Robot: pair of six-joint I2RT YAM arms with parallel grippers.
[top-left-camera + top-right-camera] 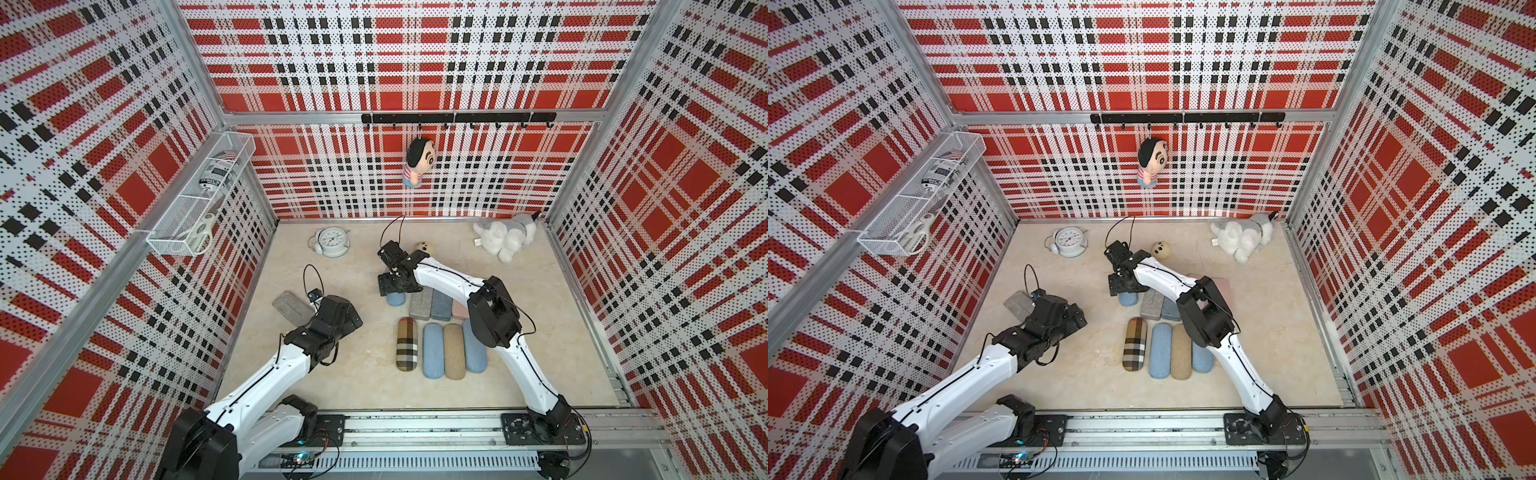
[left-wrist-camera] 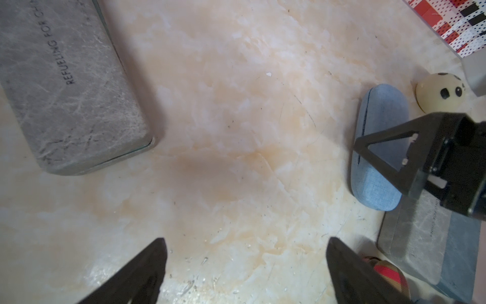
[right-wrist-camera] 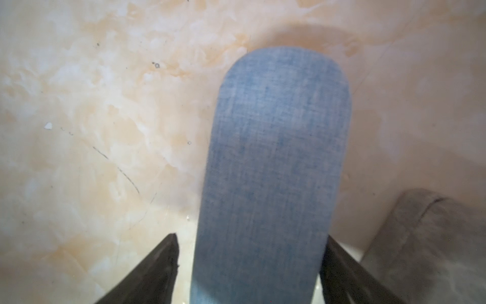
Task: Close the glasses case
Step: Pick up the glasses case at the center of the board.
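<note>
ok so the blue glasses case (image 1: 395, 300) sits flat on the marble tabletop (image 1: 365, 386), a bit below the centre of the frame in both top views, at the left end of a little row with a gray case (image 1: 422, 308) just beside it

the right gripper (image 3: 251, 237) is down over it, claw spread with 1 finger on each long side. In the right wrist view the case runs up the middle of the frame; there's a clear strip of table between it and the finger at lower left, while the finger at lower right is tight against its edge. So straddling it, not pinching. The left wrist view shows a dark seam line along the case's side; can't tell if it's fully shut

the left gripper (image 2: 246, 239) hangs over bare table at centre left in the top views, claw spread wide with nothing in it. Another gray case (image 2: 71, 86), printed REFUELING FOR..., lies at upper left of its wrist view, well apart from the fingers

below the row there are 4 more cases side by side, the leftmost a plaid case (image 1: 406, 345). A cream ball with a face (image 1: 424, 248) sits just above the right wrist, and a white clock (image 1: 331, 241) lies further left near the back wall
</note>
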